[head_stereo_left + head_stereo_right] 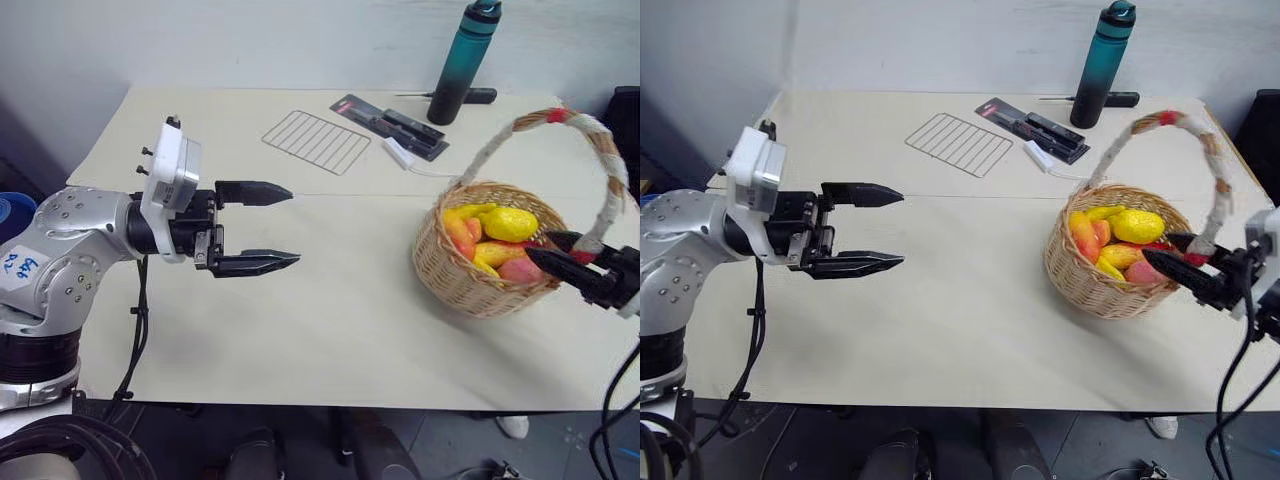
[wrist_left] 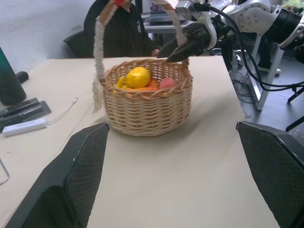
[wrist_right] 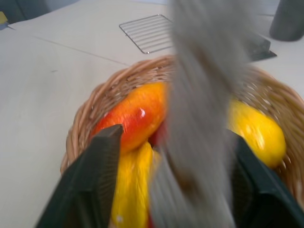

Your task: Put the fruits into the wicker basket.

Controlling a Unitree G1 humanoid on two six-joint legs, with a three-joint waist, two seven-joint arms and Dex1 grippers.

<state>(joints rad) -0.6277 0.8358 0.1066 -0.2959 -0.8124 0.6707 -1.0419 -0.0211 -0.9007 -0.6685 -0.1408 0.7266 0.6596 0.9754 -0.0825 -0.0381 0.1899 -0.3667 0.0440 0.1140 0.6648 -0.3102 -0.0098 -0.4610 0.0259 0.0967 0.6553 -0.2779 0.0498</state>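
The wicker basket stands on the right side of the table, its taped handle arching over it. Inside lie the fruits: a bumpy yellow lemon on top and a pinkish-red peach near the rim, among other yellow and orange fruit. My right gripper is at the basket's right rim by the foot of the handle. It is open, and in the right wrist view the handle stands between its fingers. My left gripper hovers open and empty over the table's left half, pointing at the basket.
At the back of the table lie a flat wire rack, a black package, a white adapter with its cable and a tall teal bottle. A person in dark clothes sits beyond the table's right end.
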